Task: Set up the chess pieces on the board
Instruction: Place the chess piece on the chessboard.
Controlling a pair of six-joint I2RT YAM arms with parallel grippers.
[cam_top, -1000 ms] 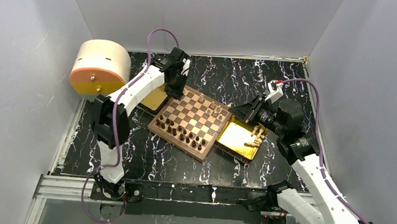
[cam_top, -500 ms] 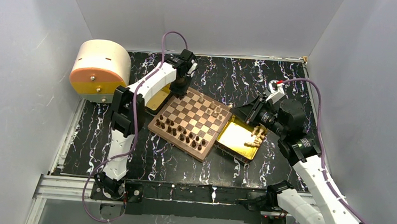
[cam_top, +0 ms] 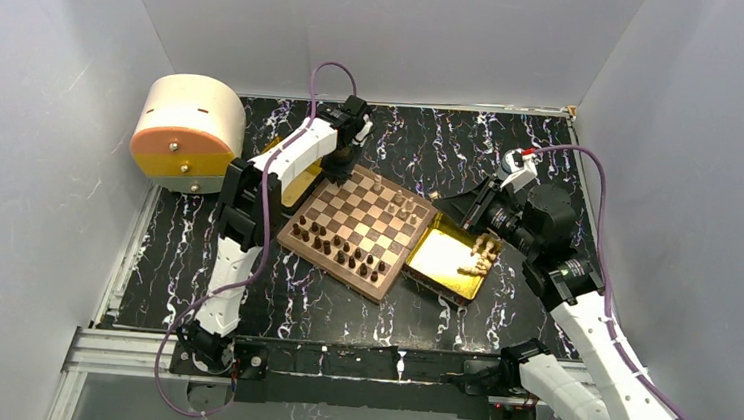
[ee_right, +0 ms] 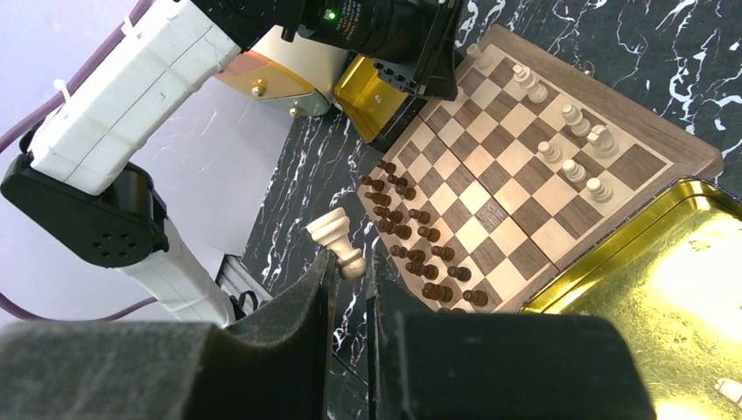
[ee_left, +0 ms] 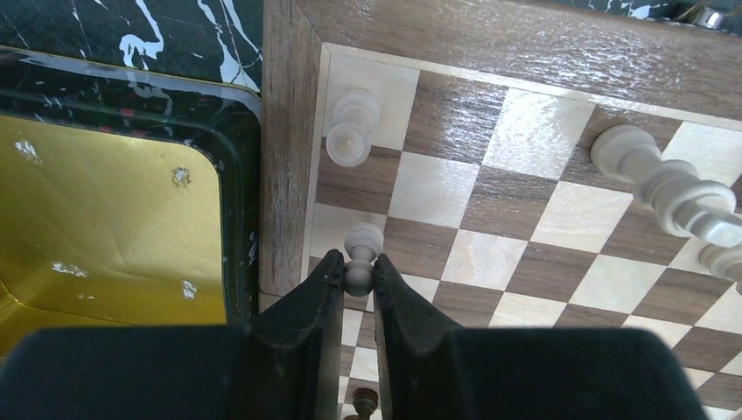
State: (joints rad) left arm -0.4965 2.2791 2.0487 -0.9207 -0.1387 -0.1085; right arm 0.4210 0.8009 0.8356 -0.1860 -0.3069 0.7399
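The left hand (ee_left: 357,269) is clamped on a light pawn (ee_left: 361,249) at an edge square of the board (ee_left: 284,140), low in the wrist view, likely to line it up with the rook higher in frame. The right hand (ee_right: 350,262) pinches a tilted light piece (ee_right: 335,238) in the air near the gold tray (cam_top: 434,265), probably next to go down. The fingers (ee_left: 311,297) hide whether the gripped pawn's foot touches the square; the held piece's kind is unclear.
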